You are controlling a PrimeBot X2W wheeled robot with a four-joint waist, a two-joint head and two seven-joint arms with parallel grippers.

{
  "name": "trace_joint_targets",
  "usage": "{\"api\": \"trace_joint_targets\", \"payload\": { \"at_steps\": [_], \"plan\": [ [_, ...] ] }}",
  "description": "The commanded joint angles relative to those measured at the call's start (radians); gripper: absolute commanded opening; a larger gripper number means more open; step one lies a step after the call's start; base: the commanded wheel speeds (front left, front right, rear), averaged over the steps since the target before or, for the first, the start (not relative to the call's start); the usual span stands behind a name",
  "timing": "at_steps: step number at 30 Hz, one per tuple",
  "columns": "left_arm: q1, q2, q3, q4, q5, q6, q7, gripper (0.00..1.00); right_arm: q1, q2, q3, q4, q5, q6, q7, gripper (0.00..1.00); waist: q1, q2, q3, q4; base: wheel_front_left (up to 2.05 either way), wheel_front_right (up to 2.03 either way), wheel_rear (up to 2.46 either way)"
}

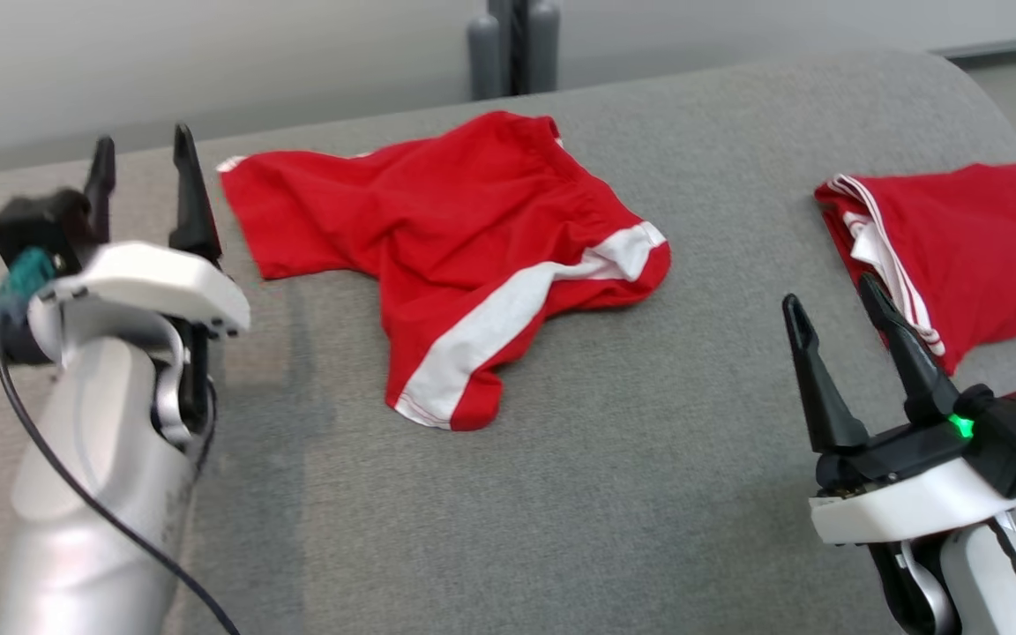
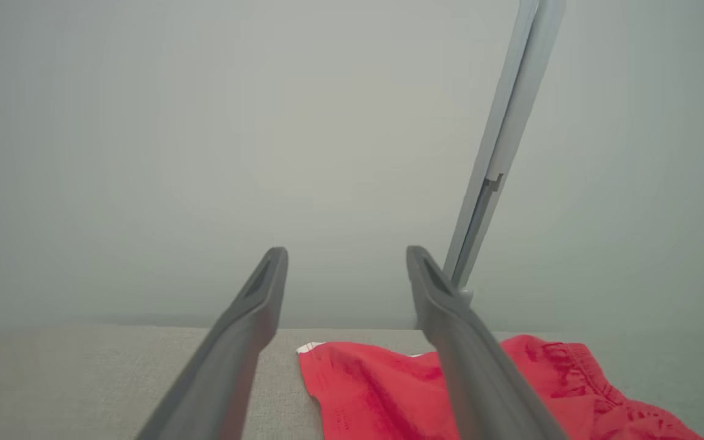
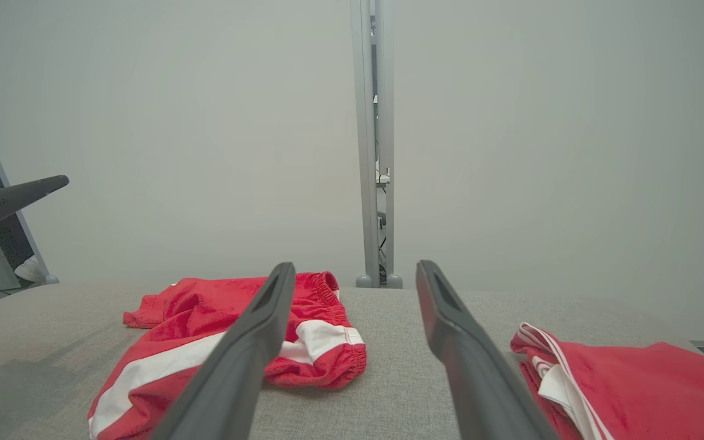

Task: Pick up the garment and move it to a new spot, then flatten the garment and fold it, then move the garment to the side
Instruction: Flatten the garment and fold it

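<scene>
Illumination is bright, diffuse and even. A soft shadow falls on the counter [image 1: 649, 485] at the lower left of the head view, beside the slightly blurred left hand [image 1: 144, 137]. The left wrist view is hazy, with low contrast. Fingers [image 3: 248, 360] at the bottom edge of both wrist views are out of focus.

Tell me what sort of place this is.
Probably a robot lab or test room set up for laundry folding, not a home: a grey fabric-covered work surface holding red shorts with white stripes, a bare pale wall, and a grey metal upright post behind it.
</scene>
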State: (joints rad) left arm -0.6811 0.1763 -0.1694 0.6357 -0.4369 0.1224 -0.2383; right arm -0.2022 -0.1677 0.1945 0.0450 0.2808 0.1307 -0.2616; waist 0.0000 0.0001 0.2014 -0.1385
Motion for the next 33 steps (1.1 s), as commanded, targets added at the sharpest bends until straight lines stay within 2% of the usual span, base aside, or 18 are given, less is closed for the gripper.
{"api": "trace_joint_targets", "payload": {
  "at_steps": [1, 4, 5, 8, 15, 20, 25, 33],
  "plan": [
    [0.021, -0.002, 0.006, -0.012, -0.006, 0.003, -0.005, 1.0, 0.013, -0.008, -0.006, -0.003, -0.002, 0.0, -0.004, 1.0, 0.0, -0.0001, -0.04, 0.041, 0.0, 0.0, 0.0],
    [0.134, -0.033, 0.021, -0.11, -0.006, 0.016, -0.022, 1.0, 0.025, -0.018, -0.026, -0.012, 0.009, 0.0, -0.004, 1.0, 0.0, -0.0001, -0.06, 0.067, 0.0, 0.0, 0.0],
    [0.216, -0.056, 0.02, -0.177, -0.003, 0.013, -0.026, 1.0, 0.038, -0.024, -0.039, -0.017, 0.007, 0.0, -0.004, 1.0, 0.0, -0.0001, -0.071, 0.084, 0.0, 0.0, 0.0],
    [0.331, -0.079, 0.032, -0.278, 0.014, 0.003, -0.027, 1.0, 0.053, -0.03, -0.041, -0.017, 0.003, 0.0, -0.004, 1.0, 0.0, -0.0001, -0.081, 0.102, 0.0, 0.0, 0.0],
    [0.502, -0.113, 0.013, -0.355, 0.035, -0.026, -0.027, 1.0, 0.075, -0.038, -0.037, -0.007, -0.001, 0.0, -0.004, 1.0, 0.0, -0.0001, -0.096, 0.124, 0.0, 0.0, 0.0],
    [0.523, -0.121, -0.012, -0.364, 0.063, -0.038, -0.027, 1.0, 0.075, -0.038, -0.026, 0.0, 0.004, 0.0, -0.004, 1.0, 0.0, -0.0001, -0.097, 0.124, 0.0, 0.0, 0.0],
    [0.501, -0.122, -0.104, -0.299, 0.103, -0.086, -0.027, 1.0, 0.067, -0.039, -0.007, 0.009, 0.011, 0.0, -0.004, 1.0, 0.0, -0.0001, -0.086, 0.105, 0.0, 0.0, 0.0],
    [0.415, -0.122, -0.247, -0.149, 0.149, -0.142, 0.073, 1.0, 0.048, -0.038, 0.002, 0.017, 0.02, 0.0, -0.004, 1.0, 0.0, -0.0001, -0.04, 0.06, 0.0, 0.0, 0.0]
  ]
}}
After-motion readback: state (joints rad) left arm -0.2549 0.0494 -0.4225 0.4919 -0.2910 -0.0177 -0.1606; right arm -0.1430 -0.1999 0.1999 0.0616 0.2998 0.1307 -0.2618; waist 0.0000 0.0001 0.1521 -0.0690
